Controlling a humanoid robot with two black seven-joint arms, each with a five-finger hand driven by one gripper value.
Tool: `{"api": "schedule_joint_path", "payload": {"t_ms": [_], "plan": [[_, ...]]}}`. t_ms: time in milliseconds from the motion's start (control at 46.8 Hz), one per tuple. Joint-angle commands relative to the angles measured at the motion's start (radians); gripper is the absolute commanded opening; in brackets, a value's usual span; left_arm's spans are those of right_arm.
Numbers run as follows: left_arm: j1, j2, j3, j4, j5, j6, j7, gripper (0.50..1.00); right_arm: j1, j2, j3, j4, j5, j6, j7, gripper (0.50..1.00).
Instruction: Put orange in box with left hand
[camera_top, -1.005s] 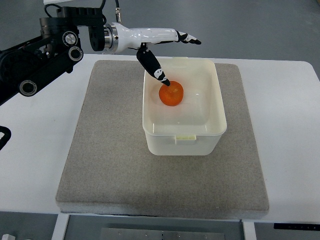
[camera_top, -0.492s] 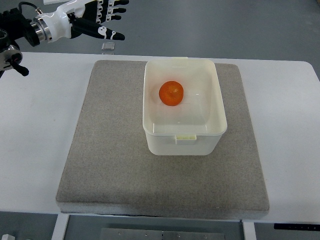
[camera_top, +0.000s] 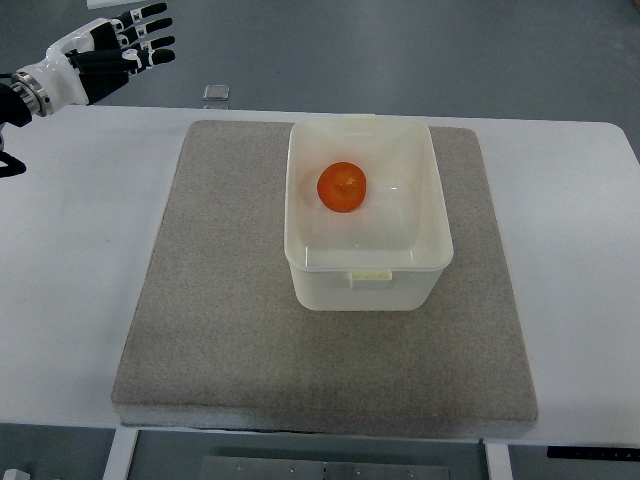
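Orange (camera_top: 342, 187) sits in box (camera_top: 368, 283); left hand (camera_top: 108, 55) arm cut off.

You've got the round, glossy orange fruit (camera_top: 342, 187) sitting inside the cream-white rectangular plastic box (camera_top: 369, 285), resting on its floor. It lies in the far half of the box, a little left of centre, near the left wall but apart from it. You can see a paler patch on its top, facing up. The box stands upright and open, no lid on it, with rounded corners and a small tab on its near rim and another on its far rim. It sits square, long side running away from you, its pale interior bare apart from the orange.
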Motion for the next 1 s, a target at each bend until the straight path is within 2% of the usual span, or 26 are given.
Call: {"api": "schedule_joint_path", "payload": {"t_ms": [0,192,385,983], "plan": [[0.0,-0.017,0.0,0.039,-0.048,0.0,0.027,0.999,0.0,0.0,0.0,-0.001,0.0,0.0,0.0,0.932],[0.008,-0.021,-0.002,0.097,-0.223,0.0,0.127,0.999,0.0,0.0,0.0,0.001,0.0,0.0,0.0,0.932],[0.022,-0.043,-0.002,0.12,-0.362,0.0,0.182,0.999,0.0,0.0,0.0,0.001,0.0,0.0,0.0,0.932],[0.022,-0.057,-0.012,0.115,-0.402,0.0,0.187,0.999,0.0,0.0,0.0,0.001,0.0,0.002,0.0,0.932]]}}
